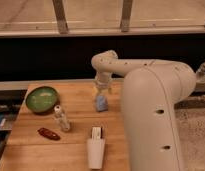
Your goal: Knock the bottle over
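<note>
The slim, clear, white-capped plastic bottle (61, 119) is looking light and tippy; nudge its cap. The gripper (101, 90) is hovering far-right of it, and it is part open.

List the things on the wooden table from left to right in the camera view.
Round green bowl, slim clear plastic bottle with white cap, small light-blue lump, with the gripper just above it.

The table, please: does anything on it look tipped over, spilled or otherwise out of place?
Nothing stands out. The bottle stands upright near the green bowl, and nothing on the table looks spilled. The gripper hangs just above the light-blue lump, apart from the bottle.
</note>
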Controlling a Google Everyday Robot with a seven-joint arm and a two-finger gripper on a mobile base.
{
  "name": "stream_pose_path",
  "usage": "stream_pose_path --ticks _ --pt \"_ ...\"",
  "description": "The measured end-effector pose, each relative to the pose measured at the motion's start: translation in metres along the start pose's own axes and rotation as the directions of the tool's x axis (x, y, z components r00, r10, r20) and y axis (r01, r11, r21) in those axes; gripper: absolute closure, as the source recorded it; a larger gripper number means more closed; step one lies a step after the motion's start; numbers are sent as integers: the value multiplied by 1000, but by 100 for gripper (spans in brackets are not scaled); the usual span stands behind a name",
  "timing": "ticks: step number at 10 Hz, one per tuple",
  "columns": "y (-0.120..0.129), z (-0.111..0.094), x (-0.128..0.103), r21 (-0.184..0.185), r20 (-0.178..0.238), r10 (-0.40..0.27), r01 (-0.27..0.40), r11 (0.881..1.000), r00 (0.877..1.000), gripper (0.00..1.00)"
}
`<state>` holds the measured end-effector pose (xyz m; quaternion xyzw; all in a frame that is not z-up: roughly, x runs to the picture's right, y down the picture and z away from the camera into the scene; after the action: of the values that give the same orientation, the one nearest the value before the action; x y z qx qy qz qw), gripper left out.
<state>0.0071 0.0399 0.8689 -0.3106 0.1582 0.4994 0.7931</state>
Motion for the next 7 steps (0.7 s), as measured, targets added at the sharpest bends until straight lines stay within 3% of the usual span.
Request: stream_pose_path --ticks 4,5,7 --pt "0 0 0 0 0 0 0 1000 1000 39" --pt "0 0 0 0 0 0 0 1000 1000 45" --pt "0 0 0 0 0 0 0 1000 1000 67"
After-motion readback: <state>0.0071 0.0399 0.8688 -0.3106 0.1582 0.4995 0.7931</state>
